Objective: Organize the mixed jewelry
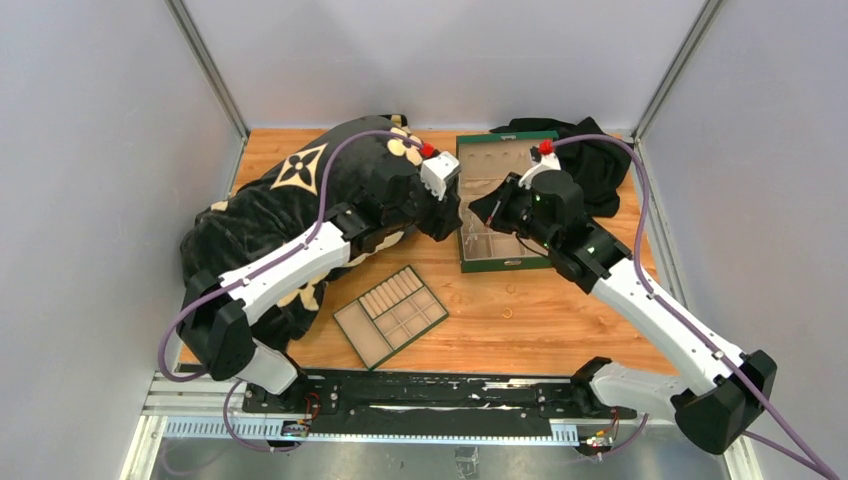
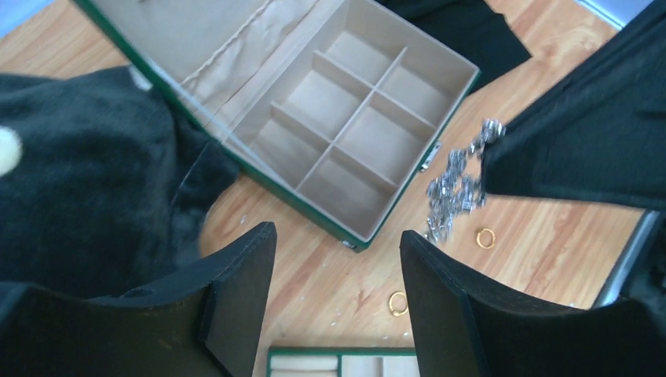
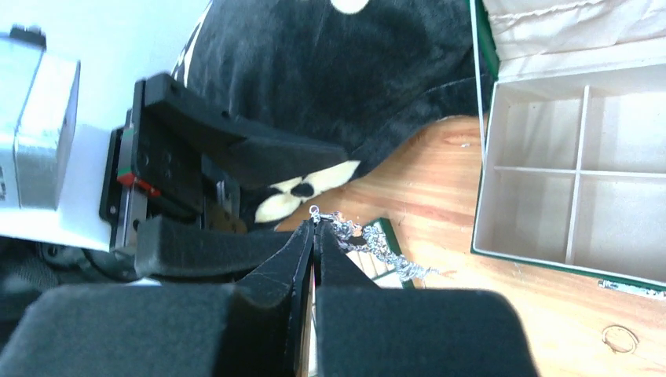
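Chain cluster, silvery sparkly metal (image 2: 455, 188), hangs from right gripper (image 3: 315, 228), jaws pinched tight on its top end, just off front corner of green beige-lined box (image 2: 345, 188). Thin gold ring (image 2: 485, 237) lies on wooden bench (image 2: 314, 275) beside it, a 2nd ring (image 2: 398, 303) nearby. Over bench nr box, left gripper (image 2: 338, 236) spread wide, empty.

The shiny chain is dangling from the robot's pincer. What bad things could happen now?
The right pincer pinches the silvery chain only at its very tips, so it could slip and drop onto the table. The chain hangs beside the green box, near a gold ring; swinging might snag the box's edge or knock the ring. The open left pincer is close by and could bump it.
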Tool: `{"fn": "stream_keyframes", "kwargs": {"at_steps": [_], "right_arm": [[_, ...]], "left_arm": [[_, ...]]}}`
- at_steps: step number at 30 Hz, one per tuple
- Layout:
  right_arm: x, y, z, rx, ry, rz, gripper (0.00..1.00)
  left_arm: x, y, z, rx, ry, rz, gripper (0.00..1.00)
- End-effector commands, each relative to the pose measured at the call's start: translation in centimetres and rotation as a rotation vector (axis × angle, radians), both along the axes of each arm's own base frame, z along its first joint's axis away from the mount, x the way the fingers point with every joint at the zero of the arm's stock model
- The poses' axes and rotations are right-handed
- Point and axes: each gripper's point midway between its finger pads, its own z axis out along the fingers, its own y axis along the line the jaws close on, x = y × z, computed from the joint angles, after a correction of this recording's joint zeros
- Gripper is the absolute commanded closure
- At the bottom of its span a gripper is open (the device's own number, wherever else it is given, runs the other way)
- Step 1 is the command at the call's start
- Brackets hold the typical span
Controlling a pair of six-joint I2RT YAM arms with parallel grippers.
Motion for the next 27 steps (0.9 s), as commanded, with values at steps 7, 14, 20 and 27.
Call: {"fn": "stream_keyframes", "kwargs": {"at_steps": [7, 14, 20, 27], "right_arm": [[3.6, -0.9, 1.0, 0.019, 0.0, -0.153, 1.0], [6.3, -1.9, -0.1, -0.013, 0.018, -0.272, 1.0], [8.9, -2.9, -0.3, -0.06, 0.013, -0.364, 1.0], [12.3, -2.5, -1.3, -0.081, 0.051, -0.398, 1.0]], "left_arm": [[2.4, 5.4, 1.0, 0.108, -0.117, 0.192, 0.35], [3.0, 7.5, 2.2, 0.105, -0.15, 0.244, 0.35], [2.1, 8.2, 3.0, 0.069, -0.158, 0.257, 0.35], [1.1, 8.9, 3.0, 0.066, -0.152, 0.261, 0.35]]}}
